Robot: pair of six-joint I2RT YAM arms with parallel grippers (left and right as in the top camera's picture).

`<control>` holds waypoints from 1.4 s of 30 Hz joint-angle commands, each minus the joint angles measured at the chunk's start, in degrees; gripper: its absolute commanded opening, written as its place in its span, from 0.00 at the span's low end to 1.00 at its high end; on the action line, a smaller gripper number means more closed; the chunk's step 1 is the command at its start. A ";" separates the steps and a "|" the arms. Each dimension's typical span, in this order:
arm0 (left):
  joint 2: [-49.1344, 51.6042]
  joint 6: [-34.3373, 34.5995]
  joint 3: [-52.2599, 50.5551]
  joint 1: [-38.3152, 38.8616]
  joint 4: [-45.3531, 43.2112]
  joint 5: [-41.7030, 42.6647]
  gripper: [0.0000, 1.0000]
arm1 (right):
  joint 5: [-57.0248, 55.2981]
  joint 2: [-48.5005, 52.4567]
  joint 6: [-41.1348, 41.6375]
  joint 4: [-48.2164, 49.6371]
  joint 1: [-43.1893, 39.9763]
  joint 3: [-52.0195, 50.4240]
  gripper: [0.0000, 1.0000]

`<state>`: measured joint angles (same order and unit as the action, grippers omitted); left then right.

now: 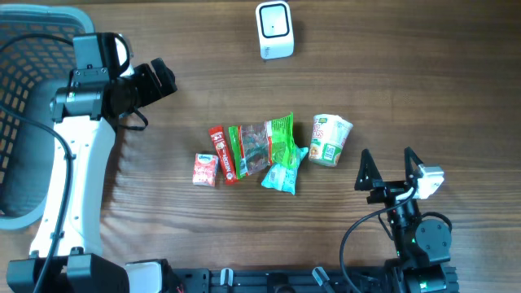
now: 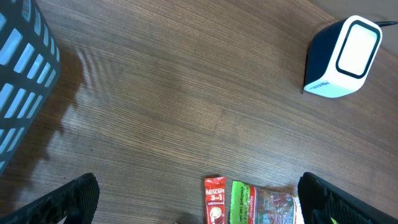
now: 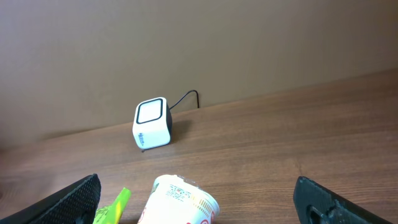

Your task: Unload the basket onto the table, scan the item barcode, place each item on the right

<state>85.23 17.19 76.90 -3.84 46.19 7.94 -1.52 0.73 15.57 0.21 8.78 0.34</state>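
- Overhead: both claws spread wide, holding nothing; left gripper (image 1: 159, 80) up by the basket (image 1: 24, 122), right gripper (image 1: 387, 156) just beside the cup noodle (image 1: 330, 138)
- Items sit in a cluster mid-table: cup noodle, green packet (image 1: 281, 140), Nescafe sachet (image 1: 220, 155), pink box (image 1: 204, 170); scanner (image 1: 274, 30) at far edge, well apart
- Handling, prob: cup is light, thin-walled, dents if squeezed hard; seems to lie on its side so may roll; best gripped across the body nr the stiffer rim
- Packets look soft, flat, slippery, so harder to pinch off the wood; barcode side can't be told from these views
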 commanded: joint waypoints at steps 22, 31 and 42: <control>-0.37 -0.92 0.31 -0.42 -0.13 -0.35 1.00 | 0.96 -0.31 0.94 -1.84 -0.35 1.25 1.00; -0.37 -0.92 0.31 -0.42 -0.15 -0.35 1.00 | 1.62 21.14 -1.03 -24.48 -0.35 36.61 1.00; -0.37 -0.92 0.31 -0.42 -0.13 -0.35 1.00 | 11.76 74.77 -7.72 -74.27 -0.35 101.18 1.00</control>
<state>85.23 16.99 76.88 -3.84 46.22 7.77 4.32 69.01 13.87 -71.46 8.51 93.23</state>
